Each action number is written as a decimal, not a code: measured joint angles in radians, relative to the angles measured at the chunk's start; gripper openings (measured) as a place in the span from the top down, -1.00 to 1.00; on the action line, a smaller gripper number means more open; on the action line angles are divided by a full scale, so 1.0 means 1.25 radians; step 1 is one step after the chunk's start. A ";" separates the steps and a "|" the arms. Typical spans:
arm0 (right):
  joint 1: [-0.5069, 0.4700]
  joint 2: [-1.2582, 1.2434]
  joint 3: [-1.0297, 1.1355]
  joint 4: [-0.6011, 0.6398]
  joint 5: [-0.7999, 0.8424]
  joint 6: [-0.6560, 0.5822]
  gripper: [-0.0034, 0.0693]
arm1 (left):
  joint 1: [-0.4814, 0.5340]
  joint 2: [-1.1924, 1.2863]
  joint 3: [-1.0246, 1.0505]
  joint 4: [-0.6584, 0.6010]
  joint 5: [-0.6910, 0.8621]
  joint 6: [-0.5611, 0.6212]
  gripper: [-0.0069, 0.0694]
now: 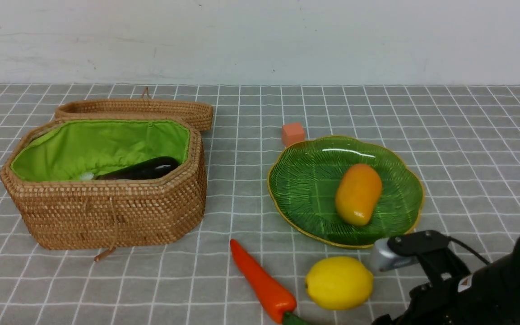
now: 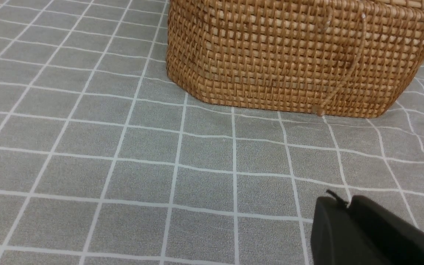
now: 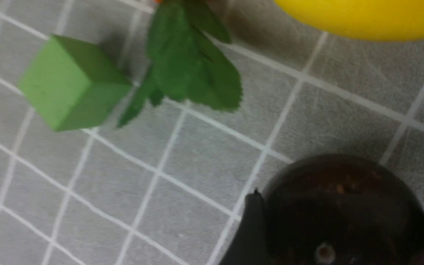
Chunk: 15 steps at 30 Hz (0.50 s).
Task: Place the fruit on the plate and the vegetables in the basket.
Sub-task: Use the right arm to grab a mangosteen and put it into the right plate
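A: Maroon fruit [image 3: 341, 198], where?
B: On the worktop [image 3: 160, 206], squarely between the right fingers [image 3: 250, 228]. They stand apart on either side, no clamp visible. It's round, so no long axis to match.
A: Neighbours?
B: Lemon [image 1: 339, 282] just beside, at the plate's [image 1: 305, 180] 6 o'clock. Right arm [image 1: 490, 289] at its 5. Mango [image 1: 358, 194] already on the plate.
A: Left fingers [image 2: 337, 228]?
B: Together, near the basket [image 2: 289, 55]. Right is nearer the fruit, I'd judge.
A: Text?
B: Tiny arm sticker [image 1: 464, 283], unreadable.
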 joint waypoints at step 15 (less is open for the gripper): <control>-0.001 0.013 -0.066 -0.033 0.121 0.012 -0.54 | 0.000 0.000 0.000 0.000 0.000 0.000 0.66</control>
